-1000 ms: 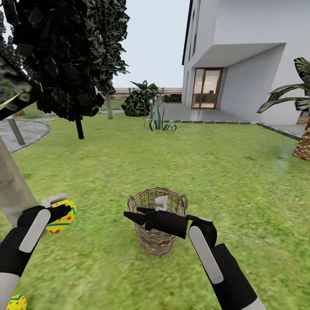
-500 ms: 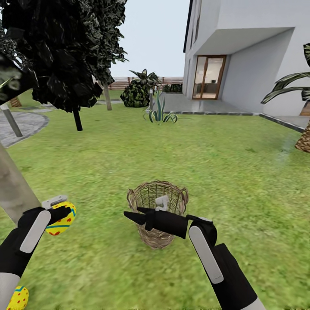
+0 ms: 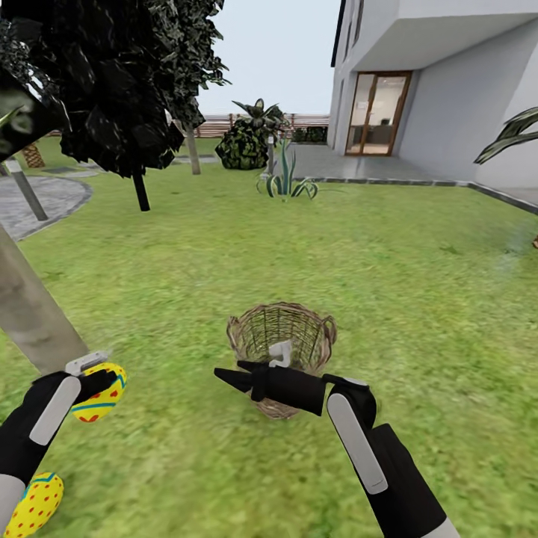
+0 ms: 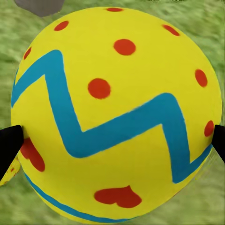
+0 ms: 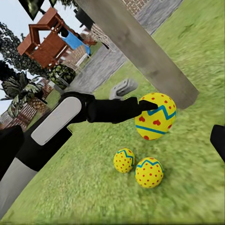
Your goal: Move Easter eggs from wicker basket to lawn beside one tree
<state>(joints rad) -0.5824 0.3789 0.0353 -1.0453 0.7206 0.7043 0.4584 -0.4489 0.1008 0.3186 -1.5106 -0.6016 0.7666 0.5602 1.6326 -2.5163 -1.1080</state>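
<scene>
My left gripper (image 3: pixel 96 379) is shut on a yellow Easter egg (image 3: pixel 103 394) with red dots and a blue zigzag, held low beside the pale leaning tree trunk (image 3: pixel 33 306). The left wrist view has this egg (image 4: pixel 117 108) close up between the two black fingertips (image 4: pixel 9 145). In the right wrist view the held egg (image 5: pixel 155 116) hangs over two more eggs (image 5: pixel 124 160) (image 5: pixel 149 172) lying on the lawn (image 5: pixel 187 187) by the trunk (image 5: pixel 140 51). One of them (image 3: pixel 33 504) is at the head view's lower left. The wicker basket (image 3: pixel 282 340) stands on the grass; its inside looks empty. My right gripper (image 3: pixel 229 368) is open in front of it.
A thin dark-trunked tree (image 3: pixel 140 190) and a grey paved round area (image 3: pixel 45 198) lie at the far left. A spiky plant (image 3: pixel 285 183), a bush (image 3: pixel 245 146) and the white house with its patio (image 3: pixel 388 168) stand at the back. Open grass stretches to the right.
The head view has shifted, so the house and trees sit differently. My left gripper has sunk a little towards the grass with its egg. The right arm holds its pose.
</scene>
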